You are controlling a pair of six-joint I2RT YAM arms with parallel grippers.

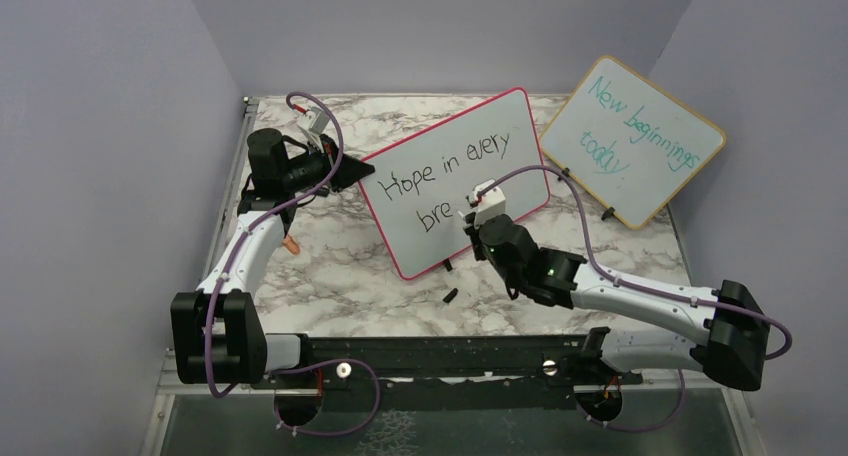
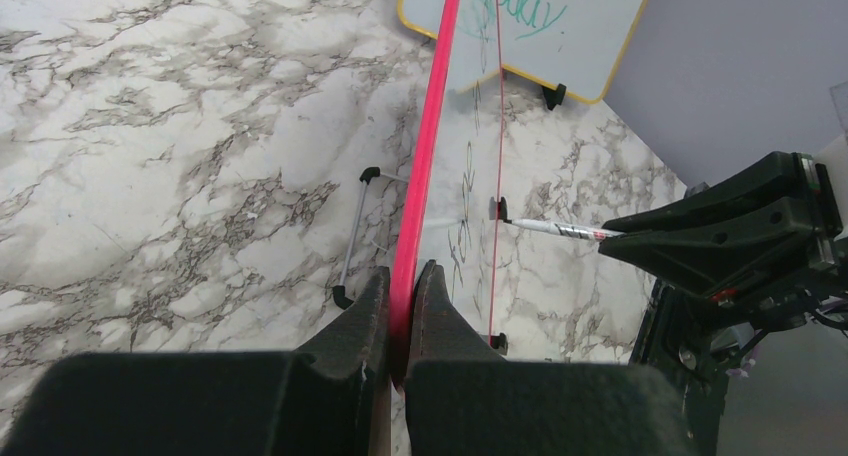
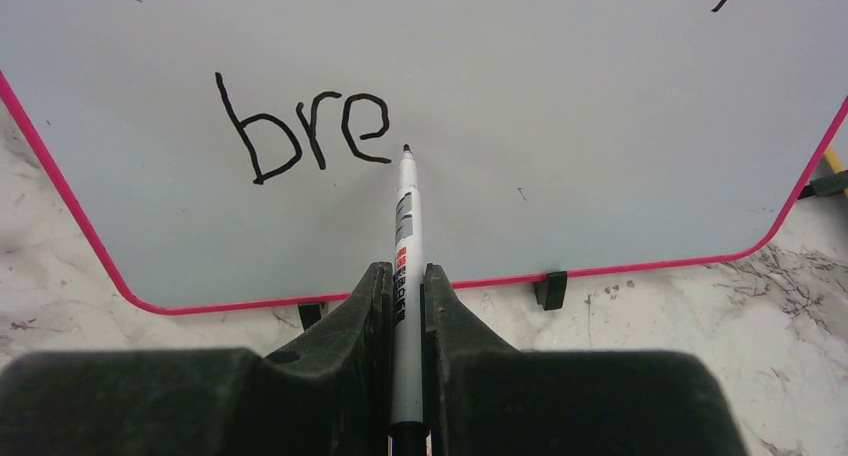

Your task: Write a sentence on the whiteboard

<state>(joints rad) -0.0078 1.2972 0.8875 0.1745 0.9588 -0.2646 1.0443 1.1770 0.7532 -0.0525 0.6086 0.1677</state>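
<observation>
The whiteboard (image 1: 425, 244) with the pink frame stands on the marble table (image 1: 330, 276), near the middle, and leans back on its small black feet (image 3: 550, 288). On it the sentence (image 1: 440, 171) is in black handwriting: the upper line reads "Hope in every" and the lower line has only the letters "bre".

The left gripper (image 2: 402, 306) is at the left side edge of the whiteboard. Its two fingers (image 2: 360, 321) are closed tightly on the pink frame, one finger on each face of the board, with no free gap visible between them.

The right gripper (image 3: 405, 281) is in front of the lower part of the whiteboard. Its fingers (image 3: 365, 301) are nearly together and they clamp a thin white marker (image 3: 405, 216) by its body. The marker points at the board, and its black tip is just to the right of the letter "e" and a little off the writing surface.

Behind and to the right, a second board (image 1: 632, 141) with a yellow-wood frame stands apart from the whiteboard; it carries teal writing, "New beginnings today". A small black piece (image 1: 451, 296) lies on the table in front of the whiteboard, near its lower edge.
</observation>
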